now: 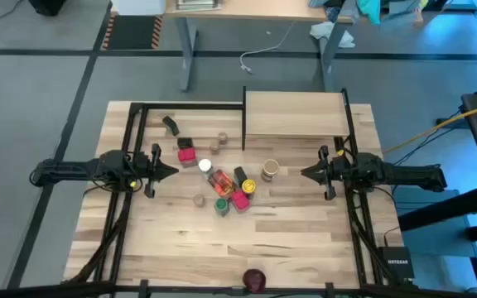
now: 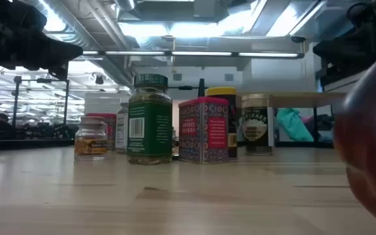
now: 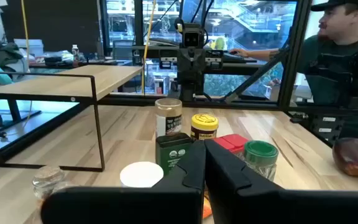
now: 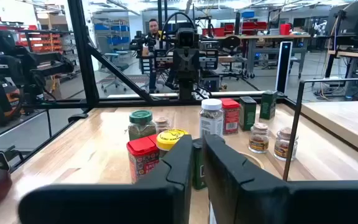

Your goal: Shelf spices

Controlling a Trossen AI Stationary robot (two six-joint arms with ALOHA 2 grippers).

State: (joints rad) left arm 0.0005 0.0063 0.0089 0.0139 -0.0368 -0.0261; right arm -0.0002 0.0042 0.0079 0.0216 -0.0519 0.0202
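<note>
The spices stand and lie in a cluster at the table's middle: a pink-red box (image 1: 186,153), a white-capped bottle (image 1: 204,166), an orange-red packet (image 1: 219,180), a green-lidded jar (image 1: 222,205) and a tan-lidded jar (image 1: 270,169). A dark jar (image 1: 171,124) lies apart at the far left. The shelf (image 1: 295,113), a light-wood board on black posts, stands at the far right with nothing on its top. My left gripper (image 1: 172,170) is shut and empty, left of the cluster. My right gripper (image 1: 305,172) is slightly open and empty, right of it. Both point at the spices.
A dark red round thing (image 1: 254,280) lies at the table's near edge. A black metal frame (image 1: 189,106) without a board runs along the far left. A person (image 3: 347,50) sits beyond the table's right side. The near half of the table is bare wood.
</note>
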